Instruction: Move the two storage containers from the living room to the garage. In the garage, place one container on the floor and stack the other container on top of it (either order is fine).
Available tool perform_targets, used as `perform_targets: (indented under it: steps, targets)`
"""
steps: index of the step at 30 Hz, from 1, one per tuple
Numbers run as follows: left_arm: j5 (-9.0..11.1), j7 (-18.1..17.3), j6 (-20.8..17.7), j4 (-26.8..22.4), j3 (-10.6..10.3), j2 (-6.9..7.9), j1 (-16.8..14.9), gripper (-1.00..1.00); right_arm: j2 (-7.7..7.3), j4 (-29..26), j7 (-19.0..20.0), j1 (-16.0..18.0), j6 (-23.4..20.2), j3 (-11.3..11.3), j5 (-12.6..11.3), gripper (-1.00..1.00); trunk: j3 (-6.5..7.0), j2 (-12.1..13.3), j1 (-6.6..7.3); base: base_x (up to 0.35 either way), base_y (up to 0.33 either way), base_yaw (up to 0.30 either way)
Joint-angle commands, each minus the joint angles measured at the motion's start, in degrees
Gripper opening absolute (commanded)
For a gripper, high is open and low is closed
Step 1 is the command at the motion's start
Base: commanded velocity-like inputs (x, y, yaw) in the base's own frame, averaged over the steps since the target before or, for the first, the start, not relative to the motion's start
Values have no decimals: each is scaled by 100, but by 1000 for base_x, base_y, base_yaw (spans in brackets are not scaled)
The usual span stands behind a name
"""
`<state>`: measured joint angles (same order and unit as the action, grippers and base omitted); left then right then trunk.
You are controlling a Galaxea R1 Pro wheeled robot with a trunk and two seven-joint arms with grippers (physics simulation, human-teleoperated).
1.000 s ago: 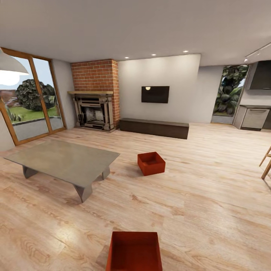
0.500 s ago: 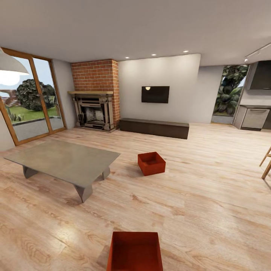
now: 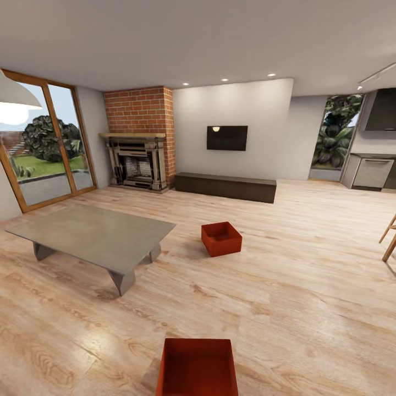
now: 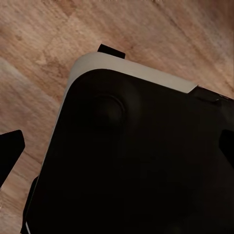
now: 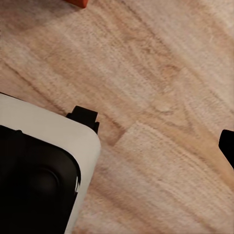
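1. Your nearer storage container (image 3: pixel 196 367) sits at the bottom edge of the head view on the light wood plank floor (image 3: pixel 308 297). Its near end is cut off by the frame, so you see only the far wall, part of both side walls and a shadowed interior. What shows of the inside looks empty.
2. Your farther storage container (image 3: pixel 221 238) stands well apart from it, further into the living room, just beside the right end of the low grey table (image 3: pixel 91 235) but not touching it. It is open-topped and turned at an angle to the planks, and nothing is visible inside.
3. In the left wrist view, the robot's dark base with its pale rim (image 4: pixel 126 146) covers most of the frame over the wood floor. A dark tip (image 4: pixel 10 151) juts in at the edge, possibly a finger. You cannot tell from this whether the left gripper's fingers are apart or together.
4. In the right wrist view you get floor, a corner of the base (image 5: pixel 44 165), a dark sliver (image 5: pixel 227 144) at the edge and an orange scrap (image 5: pixel 78 2) at the frame border, probably container. The state of the right gripper's fingers cannot be judged either.
5. No label, brand or writing is legible on either container, the black wall TV (image 3: pixel 226 137) or the red-brick fireplace (image 3: pixel 140 140).
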<state>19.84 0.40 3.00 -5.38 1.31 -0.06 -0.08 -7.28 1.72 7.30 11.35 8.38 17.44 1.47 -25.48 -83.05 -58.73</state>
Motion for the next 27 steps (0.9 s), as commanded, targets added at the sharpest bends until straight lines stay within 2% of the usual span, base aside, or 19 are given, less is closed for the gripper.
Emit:
perform_targets:
  steps: [1,27]
  targets:
    - [11,4,12,-3,7,2,-1,100,-2,19,13,8,37,2,10,100,-10,-3,0,0,0,0]
    - [-16,4,16,-7,-8,14,-1,100,-27,20,9,8,64,-3,28,100,-239,-3,0,0,0,0]
